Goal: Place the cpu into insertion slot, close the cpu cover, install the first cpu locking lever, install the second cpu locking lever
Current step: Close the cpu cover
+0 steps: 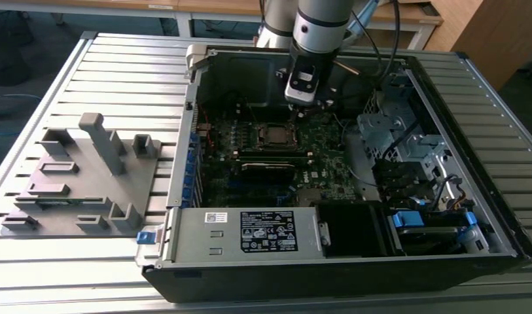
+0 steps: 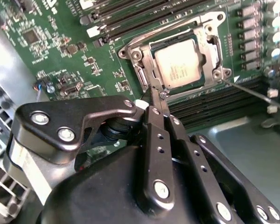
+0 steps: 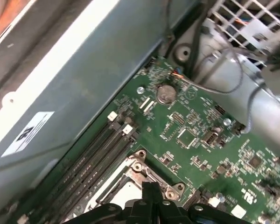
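Gripper (image 2: 160, 96) jaws look pinched together, tips right at the cpu cover (image 2: 147, 70) edge, cpu (image 2: 179, 69) just beyond. Can't tell if they're actually touching it.

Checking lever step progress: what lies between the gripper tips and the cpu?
In the second wrist view, an edge of the cpu cover separates gripper and cpu.

Single arm (image 1: 322, 23), exterior view: the pale grey final link descends almost vertically from the upper edge, with the wrist (image 1: 301, 80) directly beneath it and the black gripper (image 1: 301, 104) pointing straight down. In the second wrist view, two slender black fingers (image 2: 155, 135) on bolted linkages converge to a common tip; the jaws appear closed together.
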Robot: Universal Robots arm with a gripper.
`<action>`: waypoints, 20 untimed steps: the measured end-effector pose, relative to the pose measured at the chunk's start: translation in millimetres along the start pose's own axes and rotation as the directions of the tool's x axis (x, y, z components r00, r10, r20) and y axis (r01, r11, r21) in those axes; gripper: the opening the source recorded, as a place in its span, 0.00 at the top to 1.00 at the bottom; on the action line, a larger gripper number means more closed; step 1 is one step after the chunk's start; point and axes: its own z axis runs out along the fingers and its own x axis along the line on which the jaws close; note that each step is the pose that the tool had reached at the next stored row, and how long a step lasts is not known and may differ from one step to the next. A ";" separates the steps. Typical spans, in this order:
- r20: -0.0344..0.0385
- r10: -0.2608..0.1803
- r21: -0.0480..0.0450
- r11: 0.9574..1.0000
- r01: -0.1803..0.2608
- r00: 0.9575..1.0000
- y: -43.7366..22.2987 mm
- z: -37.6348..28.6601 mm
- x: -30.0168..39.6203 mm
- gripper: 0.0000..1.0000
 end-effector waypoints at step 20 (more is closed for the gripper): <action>-0.001 -0.176 0.004 0.984 0.176 0.984 0.0 1.1 0.0 0.90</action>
